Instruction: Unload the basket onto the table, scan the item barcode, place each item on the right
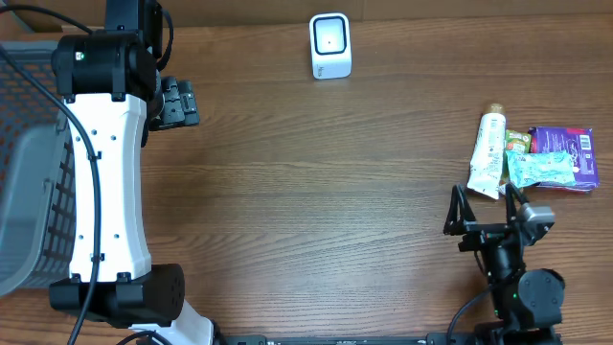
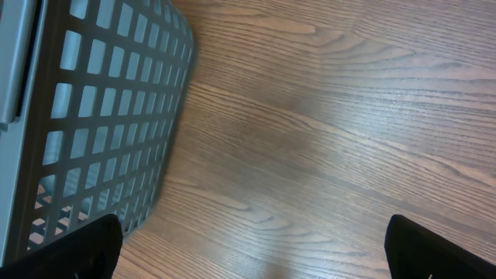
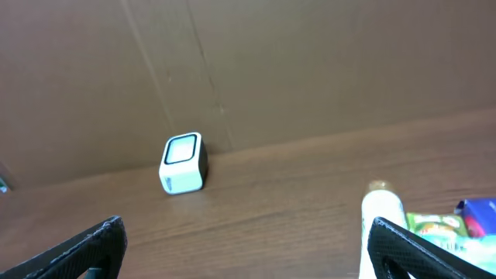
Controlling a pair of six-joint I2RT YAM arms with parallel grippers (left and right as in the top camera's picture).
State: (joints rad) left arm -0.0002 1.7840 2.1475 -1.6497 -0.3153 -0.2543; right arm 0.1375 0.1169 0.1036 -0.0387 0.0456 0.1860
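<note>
Pointing at the far edge from the desk's (image 1: 316, 211) near right, right claw (image 1: 487, 207) spread and empty; white tube (image 1: 488, 153) lies just beyond it, apart, snack packets (image 1: 560, 158) to the tube's right. Farther off, scanner (image 1: 330, 45) stands at the far edge; left claw (image 1: 189, 103) spread beside basket (image 1: 29, 192).

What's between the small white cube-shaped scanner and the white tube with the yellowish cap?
Only bare brown wooden tabletop lies between the small white cube-shaped scanner and the white plastic tube. The overhead view shows the whole stretch.
</note>
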